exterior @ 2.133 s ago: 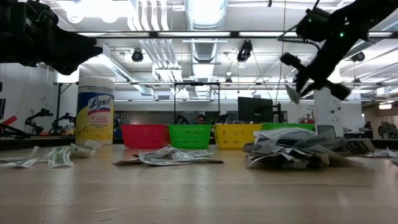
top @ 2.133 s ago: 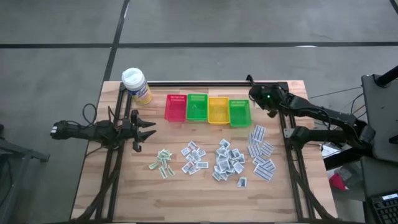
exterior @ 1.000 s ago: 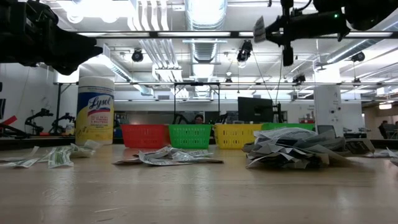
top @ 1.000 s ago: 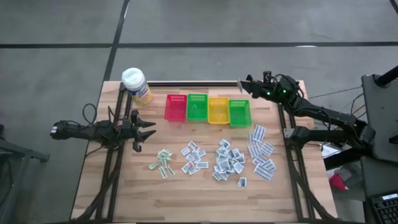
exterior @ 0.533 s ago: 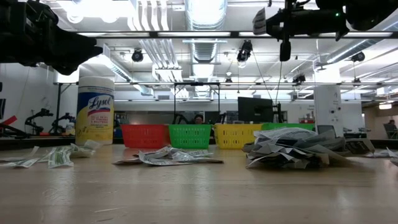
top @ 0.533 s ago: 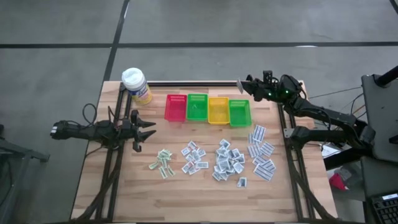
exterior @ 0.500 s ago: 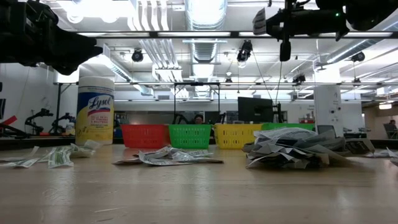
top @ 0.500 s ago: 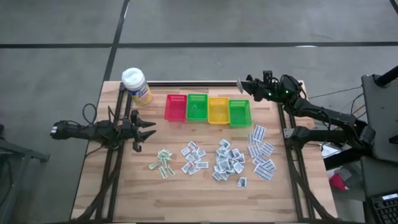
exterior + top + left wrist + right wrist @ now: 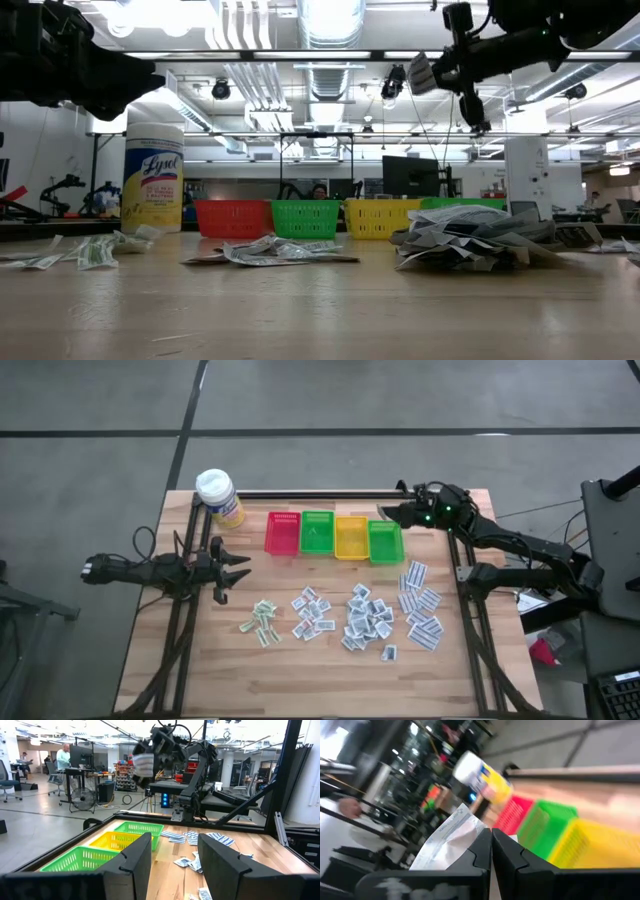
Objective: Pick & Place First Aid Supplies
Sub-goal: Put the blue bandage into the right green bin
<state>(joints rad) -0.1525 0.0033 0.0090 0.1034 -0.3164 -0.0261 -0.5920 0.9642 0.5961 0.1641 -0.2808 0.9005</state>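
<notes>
Packet in hand: one white paper packet (image 9: 451, 838) is being carried pinched in the right gripper (image 9: 392, 512), its jaws clamped together on one edge of it while the rest sticks out past the tips.
Where it is hanging: high over the far right of the desk (image 9: 200, 660), just above the far edge of the rightmost green basket (image 9: 385, 542); I would say it is about to be dropped there, not yet let go.
Packets left: the first aid supplies (image 9: 368, 618) are mostly lying loose on the near half of the desk, in four heaps — a green-printed one at the left (image 9: 262, 620), two grey-blue ones in the middle, and a neater spread at the right (image 9: 420, 605).
Baskets: the red basket (image 9: 283, 533), the other green basket (image 9: 317, 531) and the yellow basket (image 9: 351, 538) are standing in a row along the far side; I cannot tell what is lying inside any of them.
Progress: looking early, since dozens are waiting to be sorted.
Left gripper (image 9: 232, 570): waiting at the left edge of the desk, jaws standing apart, holding nothing.
Bystander item: a yellow bottle (image 9: 220, 497) is standing at the far left corner.
</notes>
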